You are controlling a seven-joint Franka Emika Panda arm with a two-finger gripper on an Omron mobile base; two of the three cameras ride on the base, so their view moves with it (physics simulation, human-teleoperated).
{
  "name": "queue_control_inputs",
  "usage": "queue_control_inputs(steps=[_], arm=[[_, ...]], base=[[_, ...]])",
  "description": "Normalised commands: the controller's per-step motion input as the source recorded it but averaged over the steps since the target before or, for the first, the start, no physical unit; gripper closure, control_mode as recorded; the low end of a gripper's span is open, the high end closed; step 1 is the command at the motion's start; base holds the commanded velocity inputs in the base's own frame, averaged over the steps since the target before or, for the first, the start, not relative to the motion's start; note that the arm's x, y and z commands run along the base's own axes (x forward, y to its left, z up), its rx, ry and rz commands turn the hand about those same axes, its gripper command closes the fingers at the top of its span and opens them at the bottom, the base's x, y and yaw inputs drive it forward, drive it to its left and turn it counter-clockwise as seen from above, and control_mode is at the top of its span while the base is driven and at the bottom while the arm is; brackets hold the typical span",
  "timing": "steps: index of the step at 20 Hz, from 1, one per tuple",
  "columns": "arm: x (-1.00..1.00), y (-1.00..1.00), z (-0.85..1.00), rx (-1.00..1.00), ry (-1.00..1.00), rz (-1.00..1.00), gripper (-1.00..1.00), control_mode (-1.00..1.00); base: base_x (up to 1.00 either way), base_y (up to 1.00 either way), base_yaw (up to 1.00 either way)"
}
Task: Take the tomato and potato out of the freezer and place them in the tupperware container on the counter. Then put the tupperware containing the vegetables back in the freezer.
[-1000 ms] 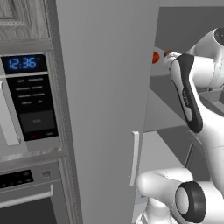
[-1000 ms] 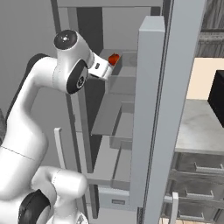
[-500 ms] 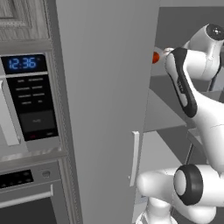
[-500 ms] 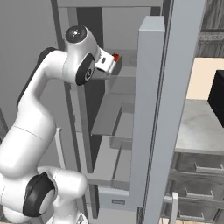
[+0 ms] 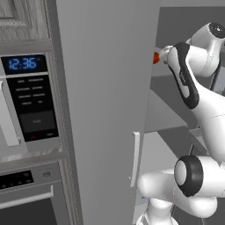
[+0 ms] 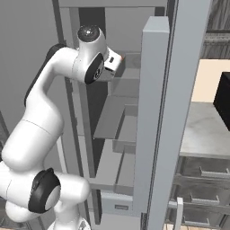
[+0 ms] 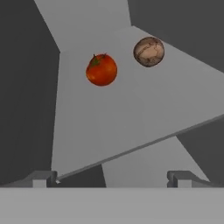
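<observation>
Glowing blue on the microwave (image 5: 33, 99) clock (image 5: 21, 64) — "12:36"

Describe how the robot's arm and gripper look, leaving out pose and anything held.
The arm is glossy white with rounded segments, dark grey-black joint caps and a black band along one link. The gripper has two small grey fingertips. No cables are visible.

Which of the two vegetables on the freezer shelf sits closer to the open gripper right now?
The tomato, the red-orange ball with a green stem; the brown potato lies farther back on the shelf.
</observation>
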Motion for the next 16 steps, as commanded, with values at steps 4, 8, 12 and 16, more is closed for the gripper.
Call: queue_control_inputs(steps=[4,8,12,16], arm=[[0.28,0.00,0.00,0.01,0.02,0.03,-1.00,-1.00],[0.37,0.00,0.00,0.00,0.02,0.01,-1.00,-1.00],[0.35,0.00,0.00,0.00,0.02,0.05,-1.00,-1.00],[0.32,0.00,0.00,0.00,0.02,0.07,-1.00,-1.00]], base=[[0.00,0.00,0.00],[0.00,0.00,0.00],[0.00,0.00,0.00],[0.00,0.00,0.00]])
